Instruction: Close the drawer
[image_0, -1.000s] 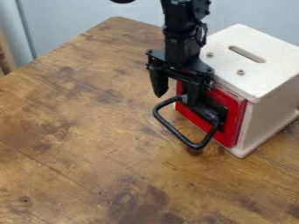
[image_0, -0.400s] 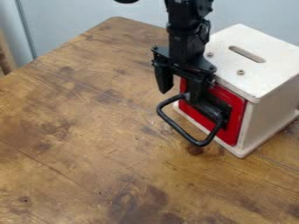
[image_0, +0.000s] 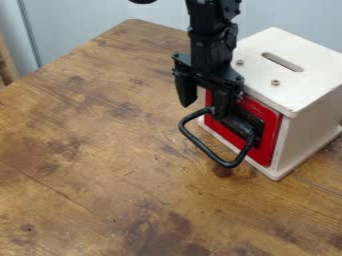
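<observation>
One drawer (image_0: 271, 130), small, red-fronted, seated in the front of a casing (image_0: 293, 84); from where I stand its face looks about level with the pale surround. Position: just beside and below the jaws, on their casing side. Finish: strong, even red, showing as a band around the darker fittings.

One black plate (image_0: 242, 122), mounted on the red face, just below the jaws and partly lost among the dark shapes there.

One handle (image_0: 206, 151), a large loop of thick black wire with rounded corners, standing out from the drawer front and tilted downward. Most of it lies below the jaws, its far bend low over the tabletop (image_0: 100, 145).

One casing, whitish, box-shaped, with a long rounded slot in its top and two small round fittings near the front edge of that top; it stands beside the jaws. Lettering or labels: too small to tell on any piece.

One gripper (image_0: 205, 99), black, pointing down in front of the casing, fingers spread wide apart. Contents of the grip: nothing that I can see. Whether a finger touches the plate or the handle, I cannot tell, black lying against black.

One tabletop, brown wood, grain streaked and dotted with darker knots, extending below the jaws and out to either side.
</observation>
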